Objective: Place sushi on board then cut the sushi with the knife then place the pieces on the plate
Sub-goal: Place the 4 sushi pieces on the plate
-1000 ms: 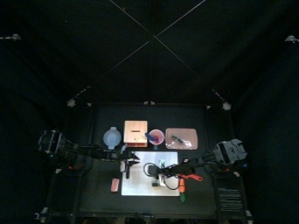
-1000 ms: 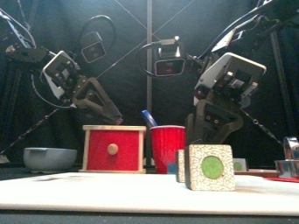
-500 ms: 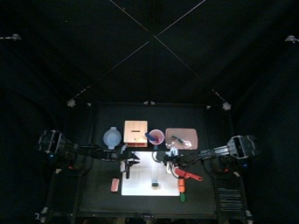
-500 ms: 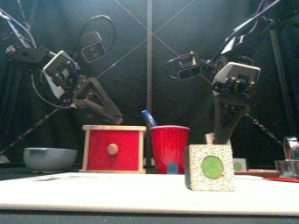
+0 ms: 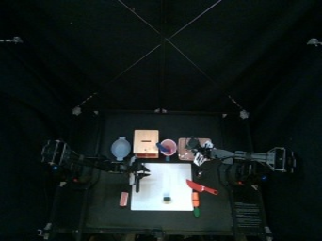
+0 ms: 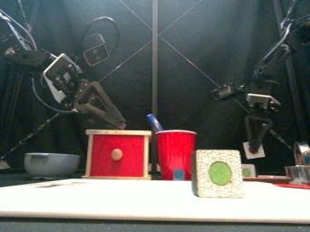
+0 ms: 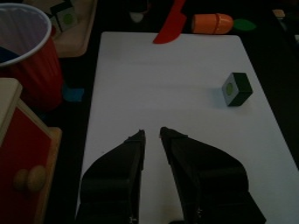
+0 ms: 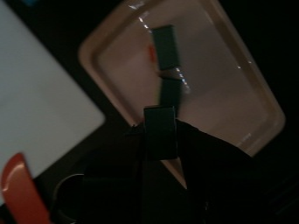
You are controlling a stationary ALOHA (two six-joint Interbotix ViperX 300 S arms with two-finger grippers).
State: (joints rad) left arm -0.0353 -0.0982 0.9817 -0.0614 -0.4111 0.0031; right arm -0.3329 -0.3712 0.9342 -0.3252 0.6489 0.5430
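Observation:
My right gripper [image 5: 198, 151] hangs over the pink plate [image 5: 201, 143] at the back right, shut on a dark green sushi piece [image 8: 159, 131]. Two other sushi pieces lie in the plate [image 8: 216, 83]. One sushi piece [image 6: 218, 174] with a green centre stands on the white cutting board [image 5: 161, 179], also seen as the lone sushi piece [image 7: 239, 88] on the board [image 7: 163, 96] in the left wrist view. The red knife [image 5: 201, 188] lies at the board's right edge. My left gripper [image 7: 152, 138] rests low over the board's left end, open and holding nothing.
The wooden box [image 5: 147, 143] with its red drawer front [image 6: 118, 154], the red cup [image 6: 175, 152] and the blue-grey bowl [image 6: 51, 164] stand along the back. An orange and green toy [image 7: 216, 22] lies off the board's front right corner.
The right gripper has taken a sushi piece off the board and carried it up and back to the right, over the pink plate. The left arm has not moved.

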